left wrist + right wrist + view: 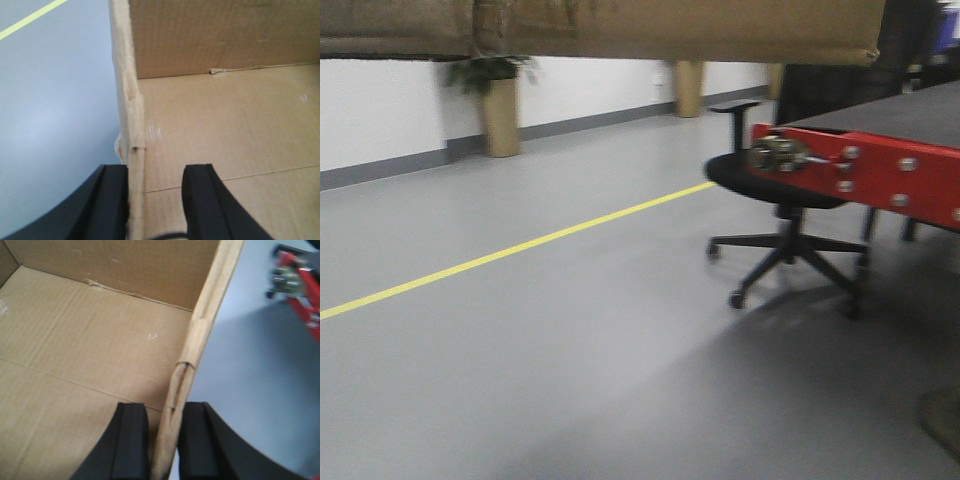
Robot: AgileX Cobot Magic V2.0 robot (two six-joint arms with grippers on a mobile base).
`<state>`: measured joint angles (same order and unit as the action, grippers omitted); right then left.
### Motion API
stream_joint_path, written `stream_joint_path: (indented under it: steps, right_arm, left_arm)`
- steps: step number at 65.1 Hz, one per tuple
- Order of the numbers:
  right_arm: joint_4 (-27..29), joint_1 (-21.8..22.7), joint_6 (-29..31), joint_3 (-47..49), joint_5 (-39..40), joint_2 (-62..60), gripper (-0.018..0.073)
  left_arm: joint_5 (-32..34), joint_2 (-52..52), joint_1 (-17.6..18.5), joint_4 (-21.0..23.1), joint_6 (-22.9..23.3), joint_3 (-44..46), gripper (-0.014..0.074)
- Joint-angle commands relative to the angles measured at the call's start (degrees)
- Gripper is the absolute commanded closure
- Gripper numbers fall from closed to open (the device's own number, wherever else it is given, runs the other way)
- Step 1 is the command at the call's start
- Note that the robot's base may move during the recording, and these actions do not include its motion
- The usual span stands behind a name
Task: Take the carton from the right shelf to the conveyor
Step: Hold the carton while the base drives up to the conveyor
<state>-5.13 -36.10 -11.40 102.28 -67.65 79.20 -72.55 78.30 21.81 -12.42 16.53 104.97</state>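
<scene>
Pinching carton [620, 25] left wall with left gripper [152, 200], right wall with right gripper [165, 435]; aloft over floor [570, 350], left of conveyor [910, 110]. Carry level, clear its near edge, then lower.

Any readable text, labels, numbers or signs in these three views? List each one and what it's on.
None can be read in any view.
carton: plain brown cardboard, no print or label showing.
conveyor: the red front edge carries only bolts, no marking.
floor: a yellow line, no lettering.
The front view is motion-blurred, so any small print there would be unreadable.
</scene>
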Motion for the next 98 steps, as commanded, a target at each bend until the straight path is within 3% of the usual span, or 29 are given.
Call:
stream_joint_path:
  steps: [1, 29, 98]
  right_arm:
    - [0.9, -0.1, 1.4, 0.3, 3.8, -0.4, 0.0632]
    - [1.0, -0.1, 1.4, 0.3, 7.9, -0.4, 0.0632]
    - [1.1, -0.1, 1.4, 0.3, 8.1, -0.4, 0.0632]
  left_arm:
    - [2.6, -1.0, 0.8, 2.7, -1.4, 0.4, 0.0606]
    - [2.6, -1.0, 0.8, 2.7, -1.4, 0.4, 0.0606]
    - [2.6, -1.0, 0.8, 2.7, -1.4, 0.4, 0.0606]
